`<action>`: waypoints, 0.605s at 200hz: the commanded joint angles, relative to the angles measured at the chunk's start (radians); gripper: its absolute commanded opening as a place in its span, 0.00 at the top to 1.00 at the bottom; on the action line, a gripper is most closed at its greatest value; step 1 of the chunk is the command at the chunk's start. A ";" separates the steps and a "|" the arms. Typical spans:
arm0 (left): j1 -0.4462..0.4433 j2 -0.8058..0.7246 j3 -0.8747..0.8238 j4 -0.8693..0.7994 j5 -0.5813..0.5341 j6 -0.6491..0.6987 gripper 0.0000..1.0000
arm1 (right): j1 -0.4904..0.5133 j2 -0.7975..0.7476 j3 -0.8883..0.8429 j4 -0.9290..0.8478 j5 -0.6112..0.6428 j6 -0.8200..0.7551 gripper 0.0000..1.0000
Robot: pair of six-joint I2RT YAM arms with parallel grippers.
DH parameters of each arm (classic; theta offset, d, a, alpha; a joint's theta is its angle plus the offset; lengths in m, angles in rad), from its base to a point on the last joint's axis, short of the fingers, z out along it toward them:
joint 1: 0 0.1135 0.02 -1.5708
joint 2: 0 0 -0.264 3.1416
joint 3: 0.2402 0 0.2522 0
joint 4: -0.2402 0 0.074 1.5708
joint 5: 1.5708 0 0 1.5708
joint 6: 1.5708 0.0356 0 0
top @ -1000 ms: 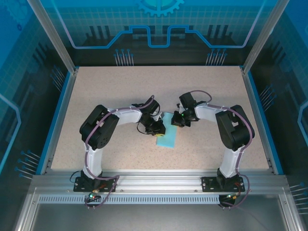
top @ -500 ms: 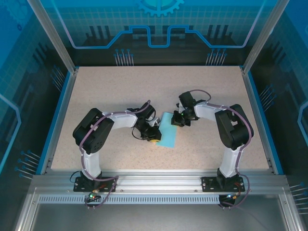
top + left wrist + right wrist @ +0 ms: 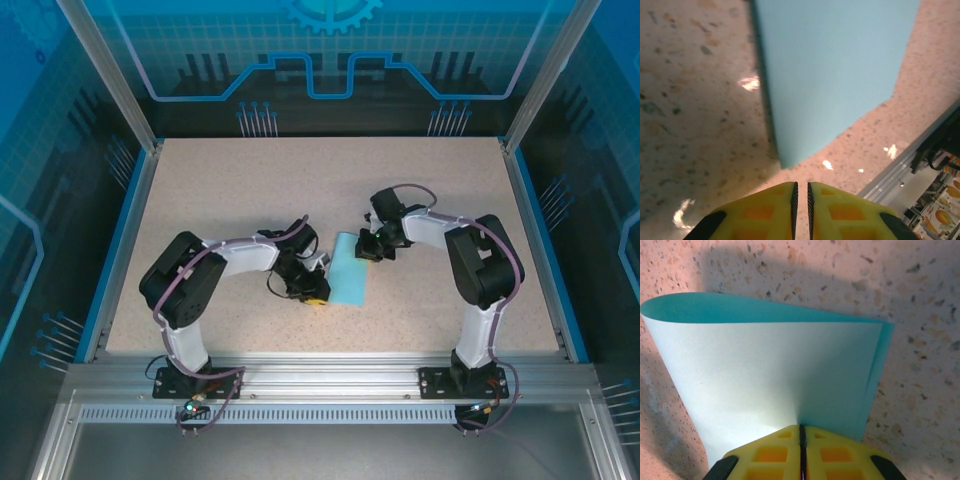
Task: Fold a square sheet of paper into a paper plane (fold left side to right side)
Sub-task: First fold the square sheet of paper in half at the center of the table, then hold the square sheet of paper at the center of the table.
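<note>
From above, the square sheet of paper [image 3: 350, 284], folded over into a narrow strip, lay on the table [image 3: 230, 200]. The left tool [image 3: 313, 293] sat just off the sheet's left edge, the right tool [image 3: 369, 248] at its far right corner. A second earlier the left tool had been over the sheet; the right one had hardly moved.

At the left wrist, the left tool [image 3: 801, 186] was nearly pinched together and held nothing, just short of the sheet's [image 3: 830, 65] near corner.

At the right wrist, the right tool [image 3: 801, 428] was clamped on the sheet's [image 3: 775, 375] edge, its upper layer bulging.

White arms [image 3: 245, 255], purple cables [image 3: 182, 338], yellow-tipped hands [image 3: 801, 189]
</note>
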 commanded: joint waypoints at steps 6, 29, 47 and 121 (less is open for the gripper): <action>0.023 -0.041 0.076 -0.031 0.046 0.006 0.82 | 0.002 0.049 -0.004 -0.045 0.068 -0.033 0.91; 0.029 0.036 0.180 -0.048 0.047 0.010 0.82 | 0.003 0.042 -0.009 -0.040 0.059 -0.034 0.91; 0.026 0.099 0.246 -0.043 0.043 0.014 0.82 | 0.005 0.035 -0.014 -0.034 0.056 -0.035 0.91; -0.006 0.257 0.348 -0.085 0.015 0.044 0.83 | 0.009 -0.011 -0.022 0.029 -0.013 -0.042 0.89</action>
